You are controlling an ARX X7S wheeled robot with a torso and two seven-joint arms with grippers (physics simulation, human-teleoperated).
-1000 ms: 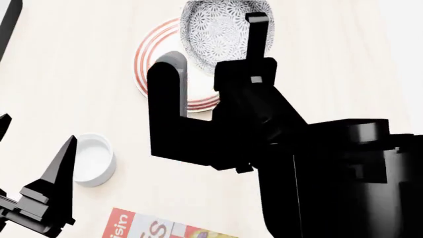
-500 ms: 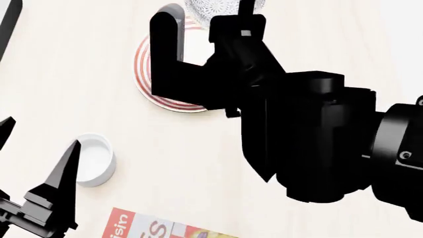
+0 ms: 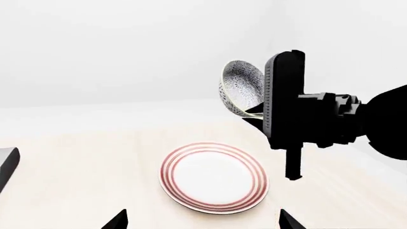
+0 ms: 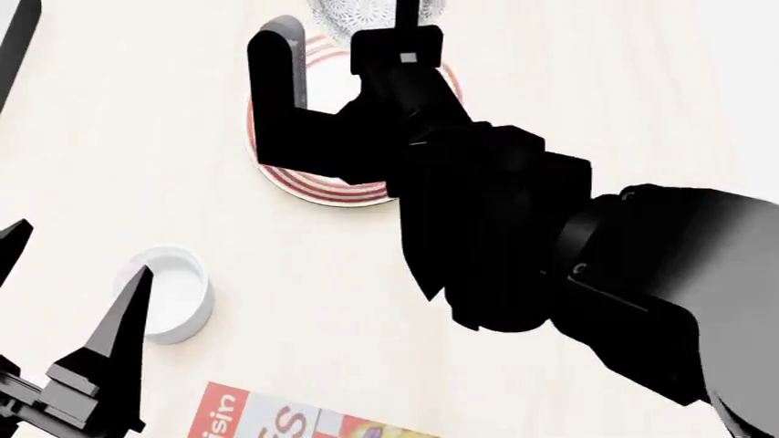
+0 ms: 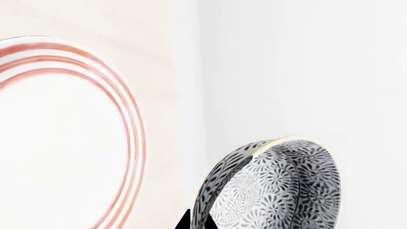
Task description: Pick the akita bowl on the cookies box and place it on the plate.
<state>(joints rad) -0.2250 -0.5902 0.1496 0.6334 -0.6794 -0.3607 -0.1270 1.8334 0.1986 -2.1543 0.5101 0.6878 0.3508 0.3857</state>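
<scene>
The akita bowl (image 5: 286, 191), grey with a black-and-white floral pattern, hangs tipped on its side in the air. My right gripper (image 5: 198, 222) is shut on its rim, one finger inside and one outside. In the left wrist view the bowl (image 3: 240, 90) and right gripper (image 3: 262, 106) are raised beyond the far right side of the plate (image 3: 213, 176), white with red rings. In the head view only the bowl's edge (image 4: 347, 13) shows at the top, above the plate (image 4: 265, 146). A corner of the cookies box (image 4: 274, 422) shows at the bottom. My left gripper (image 4: 67, 283) stands open and empty.
A small plain white cup (image 4: 177, 297) sits on the table beside my left gripper's finger, between the plate and the cookies box. A dark object (image 4: 13, 46) lies at the table's left edge. My right arm (image 4: 548, 255) hides much of the table's right side.
My right arm has reached farther forward and left with the bowl, which has slid almost out of the head view's top. The left gripper has barely moved.
</scene>
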